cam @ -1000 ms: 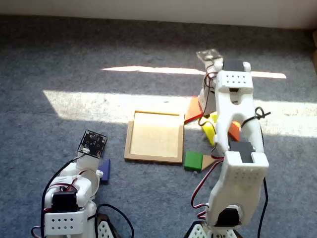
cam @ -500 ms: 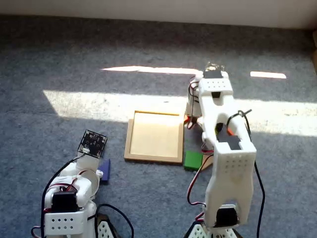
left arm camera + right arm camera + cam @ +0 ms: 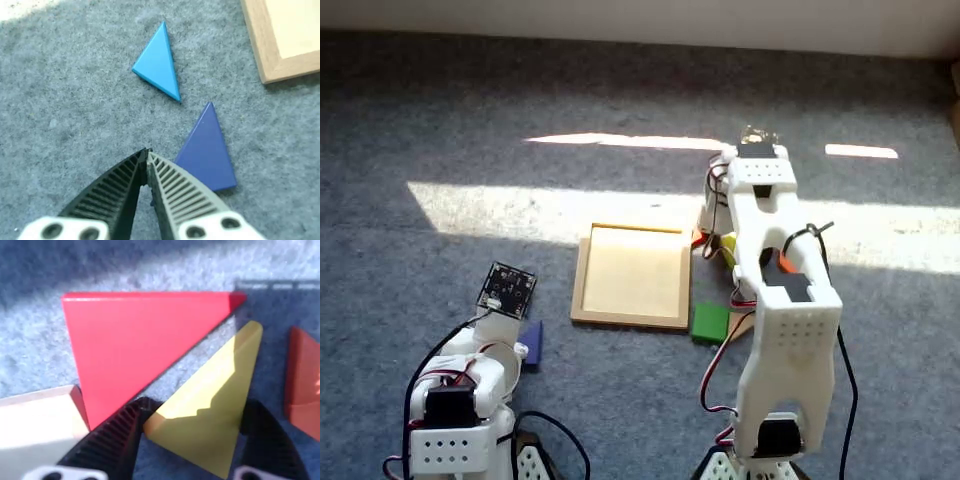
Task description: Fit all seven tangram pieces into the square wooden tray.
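Observation:
The square wooden tray lies in the middle of the carpet with nothing in it. My right gripper is open and low over a yellow triangle, one finger on each side of it. A large red triangle lies beside it, touching the tray corner. An orange piece lies on the other side. My left gripper is shut and empty, its tips just beside a dark blue triangle. A light blue triangle lies farther off. A green square and a tan triangle sit by the tray's near right corner.
Grey carpet covers the floor, with bands of sunlight across the far side. The right arm stretches over the pieces to the right of the tray. The left arm sits folded at the near left, by the dark blue triangle.
The right arm swung left toward the tray and dropped over the red and yellow pieces, then shifted slightly right. The left arm has not moved.

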{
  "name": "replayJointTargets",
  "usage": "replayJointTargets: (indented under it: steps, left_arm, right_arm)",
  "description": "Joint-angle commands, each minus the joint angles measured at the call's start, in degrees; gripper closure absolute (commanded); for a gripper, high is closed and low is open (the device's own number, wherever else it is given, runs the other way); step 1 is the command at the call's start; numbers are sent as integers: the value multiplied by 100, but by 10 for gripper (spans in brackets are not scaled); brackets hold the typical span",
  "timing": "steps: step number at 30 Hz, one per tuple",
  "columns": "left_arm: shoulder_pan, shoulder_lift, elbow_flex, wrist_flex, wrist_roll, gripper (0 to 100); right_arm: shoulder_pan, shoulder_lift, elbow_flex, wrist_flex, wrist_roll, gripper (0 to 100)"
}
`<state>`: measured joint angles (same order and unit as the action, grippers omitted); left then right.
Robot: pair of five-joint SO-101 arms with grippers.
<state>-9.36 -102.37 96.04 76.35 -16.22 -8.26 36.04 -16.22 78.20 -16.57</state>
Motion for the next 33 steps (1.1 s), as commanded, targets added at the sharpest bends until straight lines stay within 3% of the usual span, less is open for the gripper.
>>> replayJointTargets:
  steps: [1, 6, 17, 33]
  left_arm:
    - [-57, -163, 119, 26, -53, 993]
    - [-57, -163, 119, 26, -53, 993]
    - [-57, -163, 119, 26, -53, 993]
    - [-57, -163, 119, 26, -53, 993]
  right_arm:
    - [154, -57, -48, -101, -88, 717]
    - [180, -48, -48, -92, -53, 727]
    - [470, -242, -40, -75, 607, 988]
    - [602, -892, 13, 321, 976, 993]
